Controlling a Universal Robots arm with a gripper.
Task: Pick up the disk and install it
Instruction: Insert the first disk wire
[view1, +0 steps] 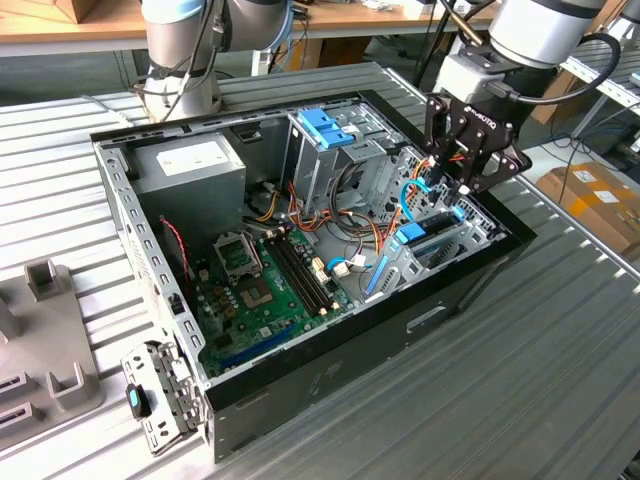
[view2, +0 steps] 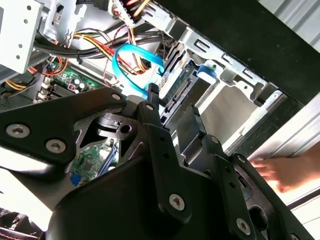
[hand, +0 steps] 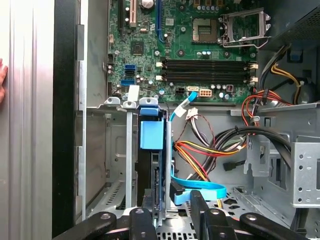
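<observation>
The disk (hand: 151, 135) stands on edge in a metal bay of the open computer case (view1: 470, 270), its light-blue carrier rail facing out. In the exterior view the disk (view1: 415, 236) sits low in the case's right end, just under my gripper (view1: 452, 190). My gripper (hand: 170, 212) is open. Its black fingers (hand: 142, 220) straddle the near end of the disk with a gap on each side, and a blue flat cable (hand: 200, 187) lies beside one finger. In the second wrist view the gripper (view2: 172, 107) points at the disk's (view2: 175, 92) edge in the bay.
Inside the case are a green motherboard (view1: 250, 290), a grey power-supply box (view1: 195, 165), a tall cage with a blue handle (view1: 325, 127) and loose cable bundles (hand: 220, 145). A person's hand (view2: 285, 172) rests outside the case wall. Grey fixtures (view1: 40, 300) sit at the exterior view's left.
</observation>
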